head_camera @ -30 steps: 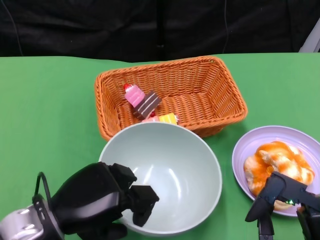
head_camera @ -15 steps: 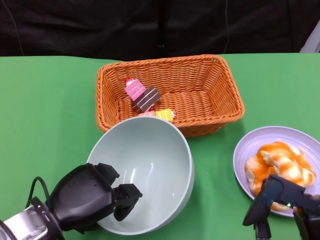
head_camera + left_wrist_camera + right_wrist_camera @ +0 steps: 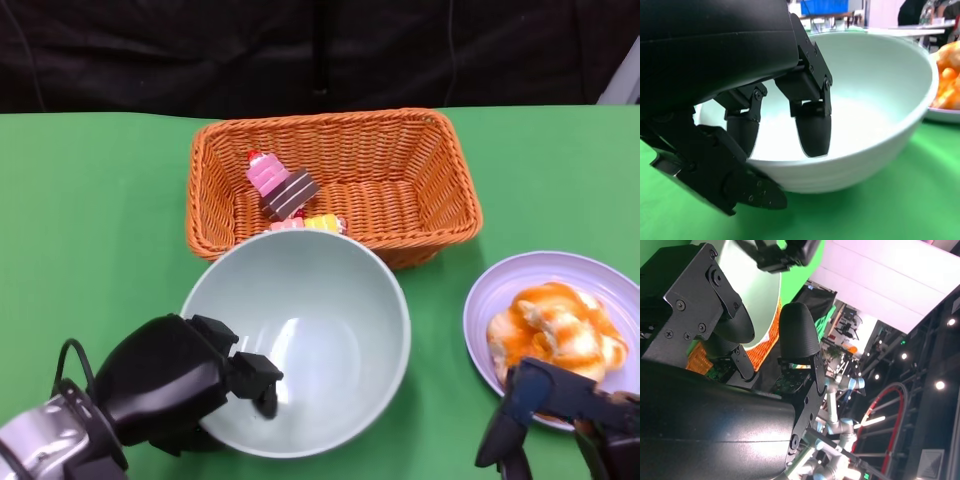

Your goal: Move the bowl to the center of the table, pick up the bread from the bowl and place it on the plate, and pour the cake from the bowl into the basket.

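Left hand [image 3: 185,385] clamps bowl [image 3: 330,330] rim, cakes [image 3: 285,195] in basket [image 3: 400,180]; right hand [image 3: 560,420] likely empty, grip state unclear.

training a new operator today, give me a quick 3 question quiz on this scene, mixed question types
1. True or false: the bowl holds food.
2. Where is the bread? A) on the plate B) in the basket C) in the bowl
3. Which hand grips the bowl's rim?

Key:
1. False: it is empty; the cake pieces lie in the basket.
2. A
3. The left hand, fingers over the near rim. The right hand holds nothing.
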Controlling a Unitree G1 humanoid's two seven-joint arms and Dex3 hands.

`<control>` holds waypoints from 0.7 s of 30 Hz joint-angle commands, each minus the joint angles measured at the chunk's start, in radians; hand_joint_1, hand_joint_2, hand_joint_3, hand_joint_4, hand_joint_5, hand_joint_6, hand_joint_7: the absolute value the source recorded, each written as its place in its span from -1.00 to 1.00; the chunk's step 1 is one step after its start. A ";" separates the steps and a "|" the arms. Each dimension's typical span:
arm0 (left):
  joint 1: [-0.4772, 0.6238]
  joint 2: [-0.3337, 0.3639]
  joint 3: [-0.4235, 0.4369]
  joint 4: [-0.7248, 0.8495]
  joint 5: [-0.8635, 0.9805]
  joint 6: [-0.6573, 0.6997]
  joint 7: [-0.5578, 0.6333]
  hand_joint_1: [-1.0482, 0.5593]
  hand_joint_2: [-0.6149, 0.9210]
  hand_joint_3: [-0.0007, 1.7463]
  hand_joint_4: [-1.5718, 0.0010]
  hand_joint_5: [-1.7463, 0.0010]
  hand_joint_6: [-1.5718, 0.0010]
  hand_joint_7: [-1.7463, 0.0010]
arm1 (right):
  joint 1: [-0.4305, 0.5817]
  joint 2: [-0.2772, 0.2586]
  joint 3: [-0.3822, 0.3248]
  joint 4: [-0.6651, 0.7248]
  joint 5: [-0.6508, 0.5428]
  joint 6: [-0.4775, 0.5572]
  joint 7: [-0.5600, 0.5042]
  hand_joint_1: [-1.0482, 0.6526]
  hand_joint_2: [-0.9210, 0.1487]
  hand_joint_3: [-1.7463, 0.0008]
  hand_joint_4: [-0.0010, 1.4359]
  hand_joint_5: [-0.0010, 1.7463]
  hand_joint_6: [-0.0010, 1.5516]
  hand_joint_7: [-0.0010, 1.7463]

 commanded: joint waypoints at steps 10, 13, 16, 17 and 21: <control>0.179 0.042 0.142 -0.411 -0.268 0.145 -0.280 -0.53 1.00 -0.92 0.44 0.61 0.32 1.00 | -0.049 0.013 0.060 -0.078 -0.019 0.119 0.027 0.44 0.35 -0.98 0.16 1.00 -0.04 0.70; 0.237 0.032 0.172 -0.505 -0.379 0.222 -0.359 -0.62 1.00 -0.88 0.58 0.63 0.42 1.00 | -0.063 0.017 0.071 -0.074 -0.034 0.123 0.018 0.42 0.39 -0.96 0.13 1.00 -0.06 0.68; 0.293 0.022 0.194 -0.579 -0.542 0.278 -0.431 -0.62 1.00 -0.87 0.74 0.49 0.47 1.00 | -0.066 0.016 0.083 -0.065 -0.036 0.127 0.015 0.40 0.42 -0.95 0.08 0.98 -0.07 0.66; 0.307 0.020 0.200 -0.597 -0.584 0.292 -0.450 -0.62 1.00 -0.87 0.80 0.42 0.47 0.99 | -0.066 0.016 0.086 -0.063 -0.036 0.128 0.014 0.39 0.42 -0.94 0.07 0.98 -0.07 0.65; 0.428 -0.083 0.218 -0.674 -0.816 0.313 -0.436 -0.49 1.00 -0.81 0.75 0.26 0.41 0.96 | -0.065 0.013 0.101 -0.051 -0.034 0.138 0.011 0.38 0.42 -0.95 0.05 0.96 -0.08 0.64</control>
